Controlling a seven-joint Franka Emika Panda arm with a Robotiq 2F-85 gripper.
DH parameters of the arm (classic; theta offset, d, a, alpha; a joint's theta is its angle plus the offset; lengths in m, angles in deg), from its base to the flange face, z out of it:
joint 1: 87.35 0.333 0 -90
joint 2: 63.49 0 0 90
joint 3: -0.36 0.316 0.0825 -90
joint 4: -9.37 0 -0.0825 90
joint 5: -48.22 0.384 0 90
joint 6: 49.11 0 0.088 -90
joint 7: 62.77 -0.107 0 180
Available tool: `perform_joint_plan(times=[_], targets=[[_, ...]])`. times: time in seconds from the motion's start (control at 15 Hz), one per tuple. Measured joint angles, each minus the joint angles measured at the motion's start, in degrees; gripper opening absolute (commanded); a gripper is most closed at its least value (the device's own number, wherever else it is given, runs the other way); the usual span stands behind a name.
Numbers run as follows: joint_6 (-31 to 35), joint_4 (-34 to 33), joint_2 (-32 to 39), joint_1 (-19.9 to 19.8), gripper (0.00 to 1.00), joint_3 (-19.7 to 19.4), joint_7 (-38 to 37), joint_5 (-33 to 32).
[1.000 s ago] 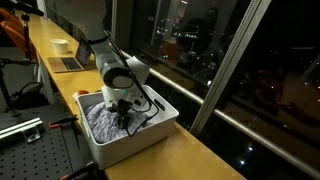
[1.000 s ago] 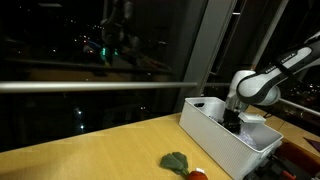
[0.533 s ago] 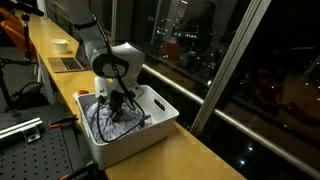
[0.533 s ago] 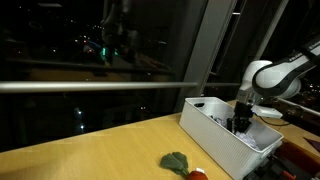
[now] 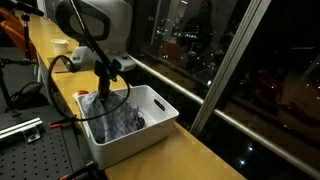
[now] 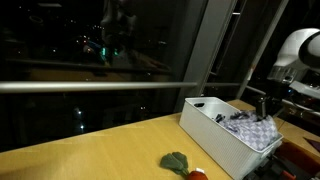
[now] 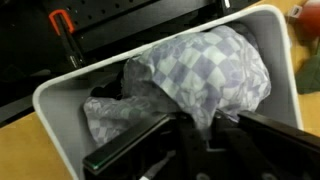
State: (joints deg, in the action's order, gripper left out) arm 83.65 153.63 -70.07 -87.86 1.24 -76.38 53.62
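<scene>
Checked cloth (image 7: pixel 205 70) sits bunched inside the white bin (image 5: pixel 135 148), with one fold drawn up to the gripper (image 5: pixel 103 88). As far as the wrist view lets me see, the gripper is clenched on that fold. Most of the fabric lies heaped in the bin, and the bin stands on the wooden surface (image 5: pixel 190 160) beside the window.

From where I stand, the worry is the hold: it looks like a thin pinch on soft fabric, so the fold could slide out and the cloth drop back in a heap. The hanging part lies close to the bin's wall. If it drags over the rim, a light bin like that could shift or tip. Something dark (image 7: pixel 112 92) lies under the cloth, too shadowed to name, and it might snag and come along. A black cable (image 5: pixel 47 85) loops near the bin's corner and could catch there.

By my count there is one checked cloth, one bin and one gripper. On the surface, right beside the bin, lie one green thing (image 6: pixel 175 160) and one red thing (image 6: pixel 198 174). Further off are one laptop (image 5: pixel 68 64), one cup (image 5: pixel 60 44) and two red-handled clamps (image 7: pixel 62 30)
</scene>
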Motion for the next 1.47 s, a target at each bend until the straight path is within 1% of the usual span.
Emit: perform_joint_plan(times=[0.13, 0.27, 0.4, 0.53, 0.73, 0.93, 1.2, 1.47], targets=[[-5.9, -0.2, -6.7, -0.3, 0.03, 0.0, -1.6, -2.1], [-12.5, -2.3, -12.3, -0.3, 0.03, 0.3, -3.0, -4.3], [-19.1, -6.5, -16.2, -0.3, 0.03, 1.7, -4.4, -6.2], [-24.7, -12.2, -17.6, -0.1, 0.03, 4.5, -5.8, -7.6], [-31.6, -21.2, -16.7, 1.3, 0.03, 10.5, -8.5, -11.7], [-37.6, -29.7, -13.9, 3.9, 0.03, 17.0, -11.0, -16.6], [-45.5, -41.6, -7.8, 8.0, 0.03, 24.8, -14.8, -23.0], [-53.8, -53.2, 0.2, 13.2, 0.03, 30.8, -18.4, -30.4]])
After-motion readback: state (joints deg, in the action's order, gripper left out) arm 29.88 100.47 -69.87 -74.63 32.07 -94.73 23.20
